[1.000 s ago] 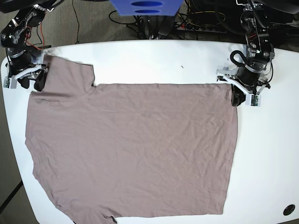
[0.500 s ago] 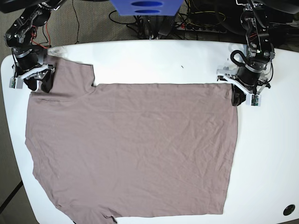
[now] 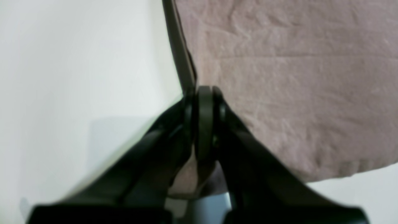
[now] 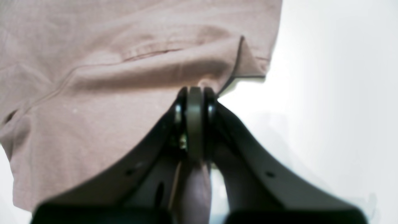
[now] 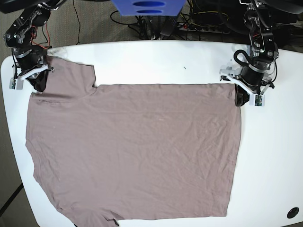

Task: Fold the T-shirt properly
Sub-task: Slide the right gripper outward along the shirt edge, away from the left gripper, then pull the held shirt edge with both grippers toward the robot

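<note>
Since the thin, wrinkled mauve-brown T-shirt [image 5: 137, 151] lies flat on the white worktop [image 5: 274, 156], light and limp, I pinch its far edge: left tool [image 3: 203, 102] at a corner, right tool [image 4: 194, 102] on the sleeve.

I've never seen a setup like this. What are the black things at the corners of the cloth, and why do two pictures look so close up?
This is a robot with two arms at a white table. The wide picture looks down from above. A brown T-shirt lies spread flat on the table. The two close-ups come from small cameras on the arms' wrists, looking along the black pincers. The left gripper is shut on the shirt's edge at one corner. The right gripper is also shut, pinching fabric near the sleeve. Both pinch the cloth, ready for a fold.
</note>
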